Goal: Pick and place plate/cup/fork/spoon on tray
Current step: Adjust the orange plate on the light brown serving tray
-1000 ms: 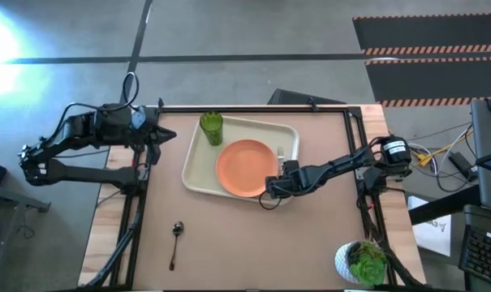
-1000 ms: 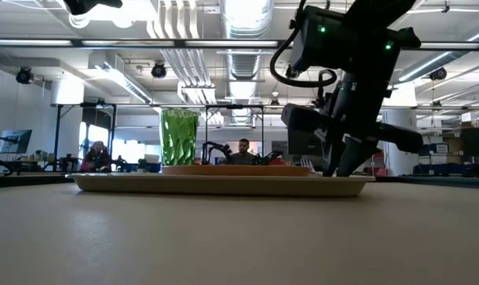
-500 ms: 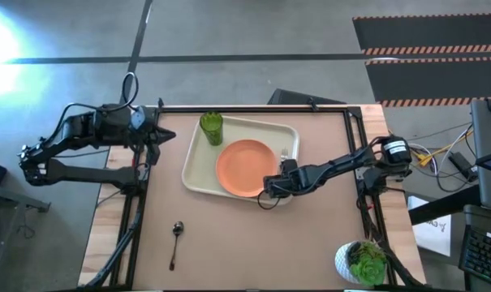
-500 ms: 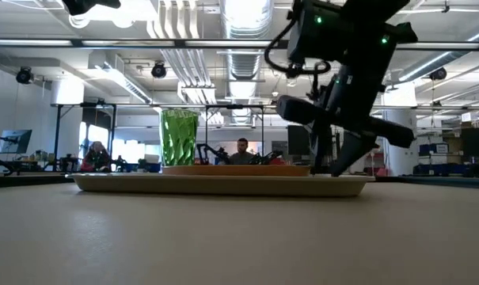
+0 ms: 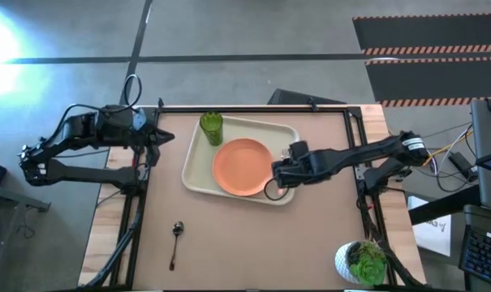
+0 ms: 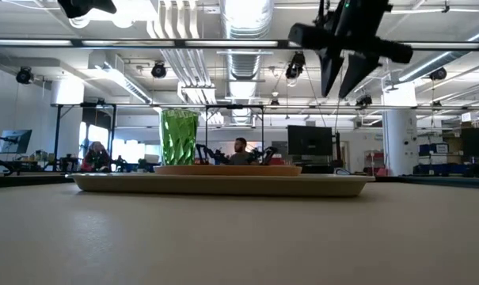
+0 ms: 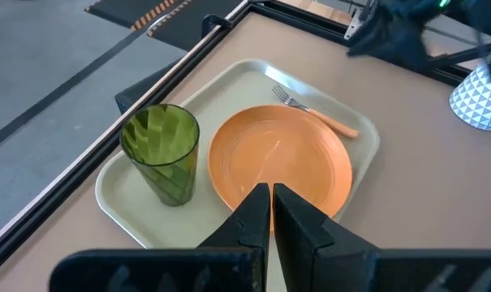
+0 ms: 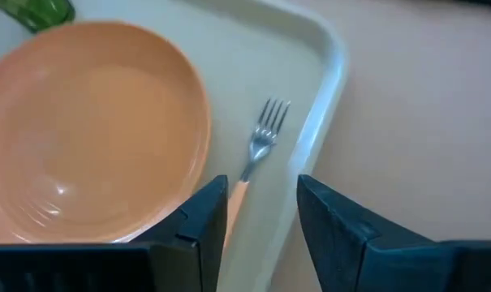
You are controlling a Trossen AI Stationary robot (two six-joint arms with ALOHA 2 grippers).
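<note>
The cream tray holds the orange plate, the green cup at its far left corner, and the fork. The fork lies flat on the tray floor between the plate and the tray's right rim. My right gripper hangs open high above the fork, touching nothing; the low view shows it well above the tray. The dark spoon lies on the table near the front edge. My left gripper is shut and raised at the table's far left.
A white pot with a green plant stands at the table's front right corner. Bare tabletop lies between the tray and the spoon. People and desks show in the room behind the table.
My right gripper has opened and let go of the fork, which now lies on the tray beside the plate. It has then risen well clear of the tray and rolled a little. My left arm has kept still.
</note>
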